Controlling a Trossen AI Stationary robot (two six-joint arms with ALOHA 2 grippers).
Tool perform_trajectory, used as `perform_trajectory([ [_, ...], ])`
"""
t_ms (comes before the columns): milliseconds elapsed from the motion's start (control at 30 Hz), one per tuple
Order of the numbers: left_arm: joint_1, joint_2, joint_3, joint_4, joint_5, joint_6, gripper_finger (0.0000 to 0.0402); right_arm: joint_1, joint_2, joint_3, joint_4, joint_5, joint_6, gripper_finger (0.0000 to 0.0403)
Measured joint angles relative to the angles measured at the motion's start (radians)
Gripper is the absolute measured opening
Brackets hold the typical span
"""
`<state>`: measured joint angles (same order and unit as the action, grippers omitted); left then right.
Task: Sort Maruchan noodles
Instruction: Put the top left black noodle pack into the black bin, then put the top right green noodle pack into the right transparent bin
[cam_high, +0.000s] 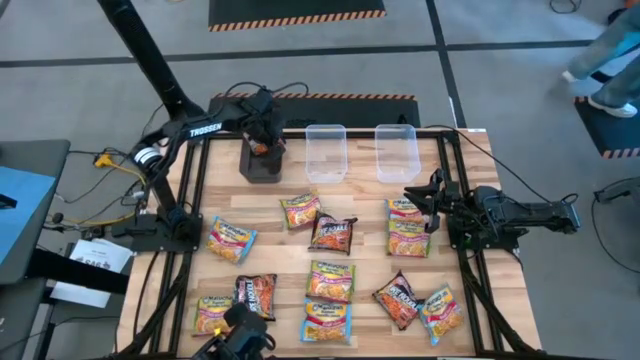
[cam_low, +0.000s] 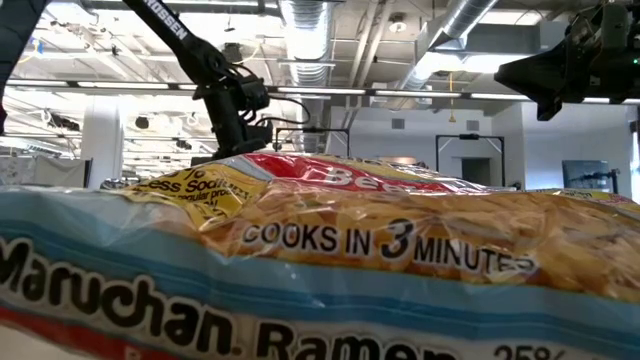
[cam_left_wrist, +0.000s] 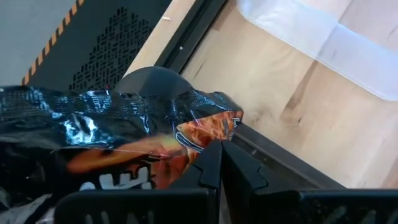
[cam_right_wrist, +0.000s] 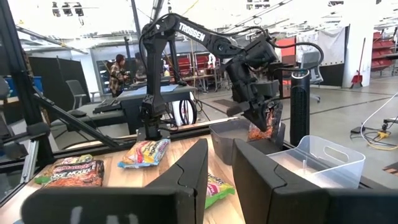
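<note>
High view: left tool (cam_high: 262, 143) grips dark packet (cam_high: 259, 149) over black box (cam_high: 262, 163).

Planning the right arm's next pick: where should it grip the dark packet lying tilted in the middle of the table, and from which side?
Probably from straight above. The dark packet lies flat and tilted, its top-left edge near a yellow packet. Pinch its lower-right edge, where bare table leaves finger room.

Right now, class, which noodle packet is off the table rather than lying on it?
The dark packet held by the left gripper over the black box; all the other packets lie flat on the table.
</note>
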<state>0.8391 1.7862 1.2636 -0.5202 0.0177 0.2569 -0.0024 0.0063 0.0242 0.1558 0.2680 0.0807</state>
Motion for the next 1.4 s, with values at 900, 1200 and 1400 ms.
perform_trajectory([
  [900, 0.003, 0.11, -0.001, -0.008, -0.049, 0.037, 0.0, 0.0, 0.0, 0.0, 0.001, 0.004, 0.0, 0.01],
  [1200, -0.006, 0.082, -0.001, -0.031, -0.056, 0.038, 0.0, 0.0, 0.0, 0.0, -0.01, 0.006, -0.002, 0.01],
  [1400, -0.008, 0.016, -0.001, -0.03, -0.057, 0.037, 0.0, 0.0, 0.0, 0.0, -0.023, 0.005, -0.002, 0.01],
])
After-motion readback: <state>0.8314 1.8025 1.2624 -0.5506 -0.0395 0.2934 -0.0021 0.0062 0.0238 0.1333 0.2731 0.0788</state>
